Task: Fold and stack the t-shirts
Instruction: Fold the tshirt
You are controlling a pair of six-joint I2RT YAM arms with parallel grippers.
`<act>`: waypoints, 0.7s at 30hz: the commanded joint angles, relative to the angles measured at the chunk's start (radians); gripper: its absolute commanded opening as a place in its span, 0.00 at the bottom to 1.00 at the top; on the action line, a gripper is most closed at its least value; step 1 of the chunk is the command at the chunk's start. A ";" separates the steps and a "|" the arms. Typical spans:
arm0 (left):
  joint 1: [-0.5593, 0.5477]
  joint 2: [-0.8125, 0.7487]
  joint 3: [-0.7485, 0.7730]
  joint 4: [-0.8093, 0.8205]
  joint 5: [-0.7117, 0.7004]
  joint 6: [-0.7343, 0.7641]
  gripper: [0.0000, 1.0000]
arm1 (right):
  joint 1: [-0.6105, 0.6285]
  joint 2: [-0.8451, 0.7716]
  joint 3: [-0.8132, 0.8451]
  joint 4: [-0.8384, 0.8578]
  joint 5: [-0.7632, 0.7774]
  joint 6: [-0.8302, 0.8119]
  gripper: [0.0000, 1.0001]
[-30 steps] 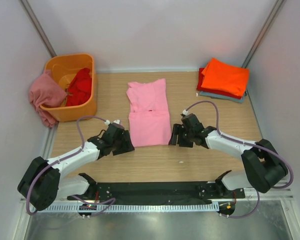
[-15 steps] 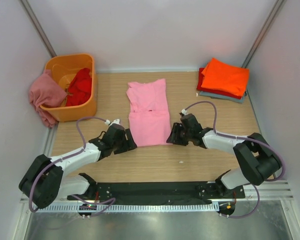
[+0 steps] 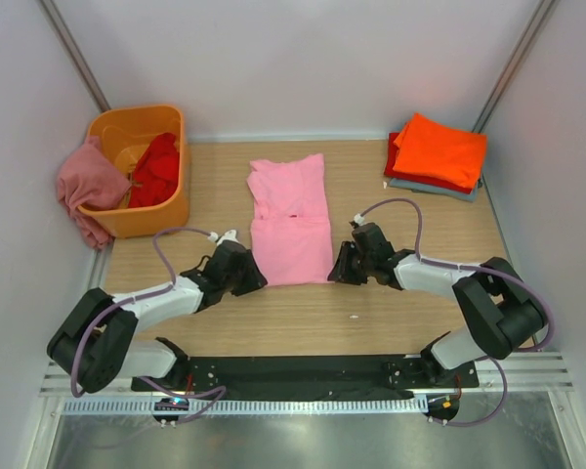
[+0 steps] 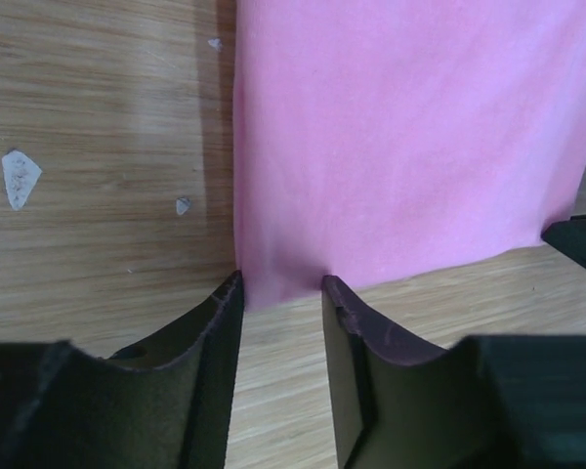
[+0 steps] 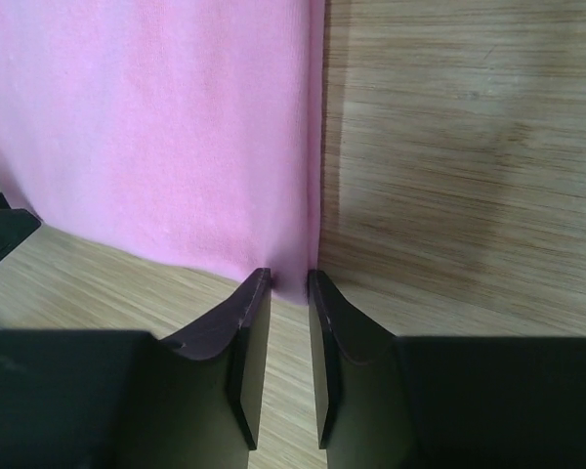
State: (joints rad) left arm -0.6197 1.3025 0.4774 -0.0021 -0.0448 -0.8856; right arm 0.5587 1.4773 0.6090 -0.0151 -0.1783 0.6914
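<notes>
A light pink t-shirt (image 3: pixel 291 220) lies flat and partly folded mid-table. My left gripper (image 3: pixel 246 277) is at its near left corner. In the left wrist view the pink t-shirt (image 4: pixel 410 147) has that corner just between the tips of the left gripper (image 4: pixel 281 283), whose jaws are about a third open. My right gripper (image 3: pixel 340 266) is at the near right corner. In the right wrist view the pink t-shirt (image 5: pixel 156 127) has its corner between the tips of the right gripper (image 5: pixel 289 277), with only a narrow gap left.
A folded orange t-shirt (image 3: pixel 439 147) tops a stack at the back right, over a red one (image 3: pixel 396 164) and a grey-blue one (image 3: pixel 439 189). An orange tub (image 3: pixel 176 200) at the back left holds a red t-shirt (image 3: pixel 156 168); a dusty rose t-shirt (image 3: pixel 88 186) hangs over its side.
Both grippers have slid inward to the pink t-shirt's near corners, and their jaws have narrowed, the right more than the left. The shirt itself has not moved.
</notes>
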 commanded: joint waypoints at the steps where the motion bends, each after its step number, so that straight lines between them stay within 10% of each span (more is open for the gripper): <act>1: -0.003 0.001 -0.031 -0.002 -0.013 -0.001 0.38 | 0.000 0.017 -0.017 -0.017 0.005 -0.006 0.27; 11: -0.003 -0.011 -0.030 -0.009 0.002 0.011 0.00 | 0.000 -0.003 -0.018 -0.031 -0.029 0.005 0.06; 21: -0.009 -0.187 0.003 -0.197 0.017 -0.004 0.00 | 0.004 -0.182 -0.025 -0.201 -0.018 0.025 0.01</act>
State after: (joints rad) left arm -0.6220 1.2003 0.4507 -0.0917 -0.0303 -0.8845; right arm 0.5587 1.3842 0.5861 -0.1112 -0.2047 0.7036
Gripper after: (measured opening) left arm 0.009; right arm 0.073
